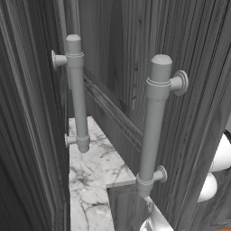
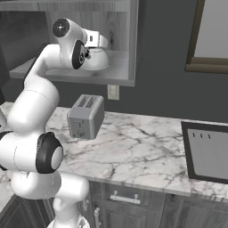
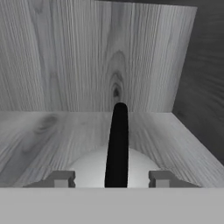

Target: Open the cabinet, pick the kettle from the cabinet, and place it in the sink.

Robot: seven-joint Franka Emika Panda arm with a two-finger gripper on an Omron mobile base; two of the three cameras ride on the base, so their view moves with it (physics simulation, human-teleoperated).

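Seen from the left base view, very close: one thick light-grey bar handle [image 1: 76, 90] at left and a second bar handle [image 1: 153, 128] at right, both on dark wood-grain panels, with a strip of white marble counter [image 1: 90, 176] between and below them.

In the right base view, from the left: white arm [image 2: 33, 111] bent upward, with the hand inside the open cabinet [image 2: 120, 26]. Under the hand, on the cabinet shelf, the small silvery-white kettle [image 2: 101, 61]. Below the cabinet, on the marble, a boxy grey toaster [image 2: 86, 116]. Far to the right, well apart from the kettle, the black-rimmed sink [image 2: 187, 151] with its light-grey panel.

In the hand view, from the left: one fingertip [image 3: 61, 178], then the dark arched handle [image 3: 117, 144] of the kettle standing up over its rounded pale body, then the other fingertip. Gripper [image 3: 111, 178] with jaws apart, one finger on each side of the handle, a gap left on both sides, not touching it. Behind, the light wood back wall of the cabinet.
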